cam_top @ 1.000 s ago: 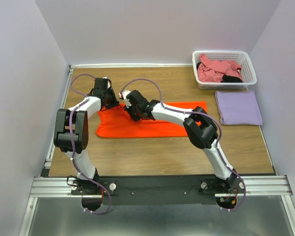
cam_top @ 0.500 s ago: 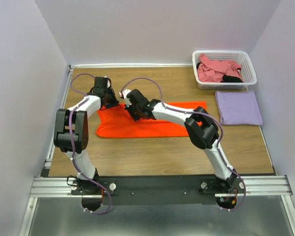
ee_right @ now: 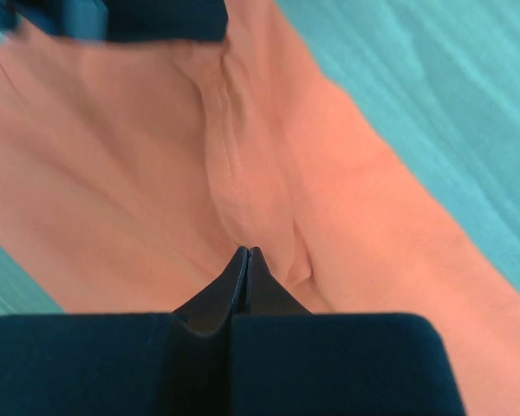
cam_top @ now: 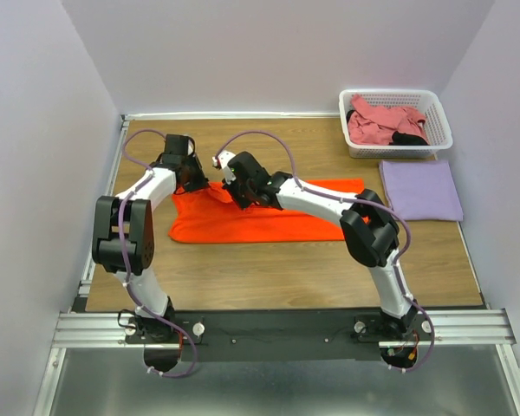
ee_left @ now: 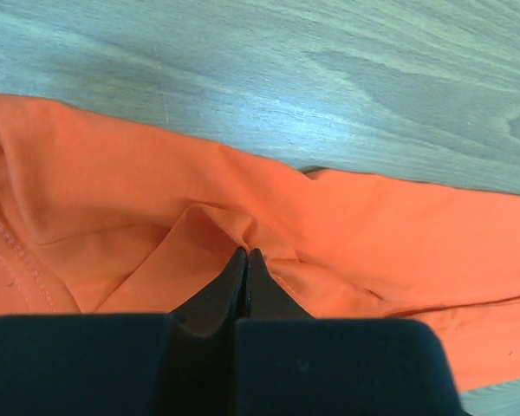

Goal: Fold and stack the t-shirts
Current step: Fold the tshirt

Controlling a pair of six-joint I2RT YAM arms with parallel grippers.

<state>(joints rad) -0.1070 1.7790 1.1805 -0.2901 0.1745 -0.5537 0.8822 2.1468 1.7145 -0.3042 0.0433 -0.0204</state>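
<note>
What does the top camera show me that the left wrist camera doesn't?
Only the top view: the white basket holding the pink shirt, the folded lavender shirt in front of it, and the right gripper on the orange shirt. Only the left wrist view: the left gripper shut on a pinched ridge of orange cloth, with seam stitching at the left. Both: the orange shirt and the wooden table.

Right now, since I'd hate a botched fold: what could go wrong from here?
1. Both pairs of jaws are shut on only thin ridges of the orange t-shirt; either pinch might slip when pulled.
2. Both grips sit close together, in from the far edge, at the shirt's left end, so the long right part may drag and bunch instead of folding flat.
3. The left arm and right arm converge there and could bump.
</note>
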